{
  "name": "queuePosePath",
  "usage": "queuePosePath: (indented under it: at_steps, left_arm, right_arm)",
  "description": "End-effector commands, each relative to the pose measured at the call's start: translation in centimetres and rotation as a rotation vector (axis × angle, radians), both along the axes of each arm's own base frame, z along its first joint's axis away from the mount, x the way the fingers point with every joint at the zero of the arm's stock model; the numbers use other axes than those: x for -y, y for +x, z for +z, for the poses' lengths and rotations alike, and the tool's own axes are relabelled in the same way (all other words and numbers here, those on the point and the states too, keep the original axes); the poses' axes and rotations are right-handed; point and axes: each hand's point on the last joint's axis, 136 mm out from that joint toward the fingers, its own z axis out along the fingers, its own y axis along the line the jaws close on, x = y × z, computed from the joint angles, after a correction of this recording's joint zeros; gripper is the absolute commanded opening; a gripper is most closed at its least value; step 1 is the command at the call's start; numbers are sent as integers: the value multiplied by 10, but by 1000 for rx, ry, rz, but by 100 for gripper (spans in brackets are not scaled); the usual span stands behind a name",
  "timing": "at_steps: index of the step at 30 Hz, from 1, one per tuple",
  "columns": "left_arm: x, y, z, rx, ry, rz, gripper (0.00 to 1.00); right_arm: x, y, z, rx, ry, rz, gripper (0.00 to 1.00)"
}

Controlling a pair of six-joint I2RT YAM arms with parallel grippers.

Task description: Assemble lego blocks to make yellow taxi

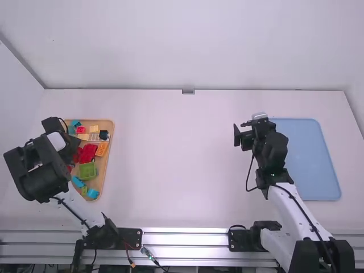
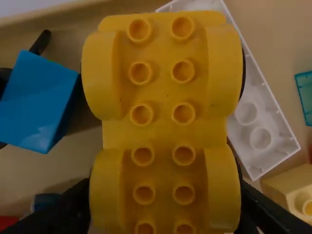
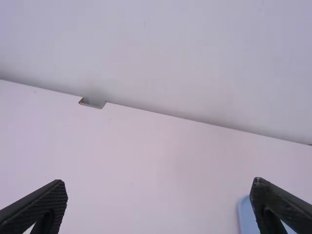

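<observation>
At the frame's left, the left gripper (image 1: 69,149) has its jaws closing on the yellow wheeled base (image 2: 164,132) over the wooden tray (image 1: 111,136), while right of centre the right gripper (image 1: 241,133) holds its jaws apart near the blue board's edge (image 1: 271,121), the bench (image 1: 182,165) spreading wide between.

In the high view you look forward and down on the desk (image 1: 182,165) from well back. Your left wrist view looks down into the wooden tray (image 1: 103,170), left in the high frame, the yellow block (image 2: 163,97) close up mid-frame. Your right wrist view faces the far edge, sharing the notch (image 3: 92,103) and blue mat (image 3: 247,214) with the high view.
</observation>
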Motion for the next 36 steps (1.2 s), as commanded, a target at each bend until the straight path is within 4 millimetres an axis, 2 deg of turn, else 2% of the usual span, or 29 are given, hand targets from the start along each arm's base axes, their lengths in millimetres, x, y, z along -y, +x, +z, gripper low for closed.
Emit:
queuePosePath:
  at_steps: [1,11,13,15,26,32,36]
  left_arm:
    - [0,-5,-7,-17,-8,9,61]
    - [-5,0,-4,-17,32,-35,63]
    - [-5,0,-4,-25,36,-50,76]
    - [-6,1,-3,-33,46,-77,79]
    - [-15,0,1,-37,95,-51,77]
    - [-17,2,-2,-31,101,-50,81]
    - [-17,2,-8,-38,96,-50,76]
  right_arm:
    - [-4,5,14,28,5,10,99]
    - [-3,5,13,24,5,10,99]
    - [-4,5,13,23,5,11,99]
    - [-4,5,13,24,6,11,99]
    - [-4,5,12,18,5,11,99]
    - [-4,4,10,12,5,11,99]
    - [-4,5,11,13,5,11,99]
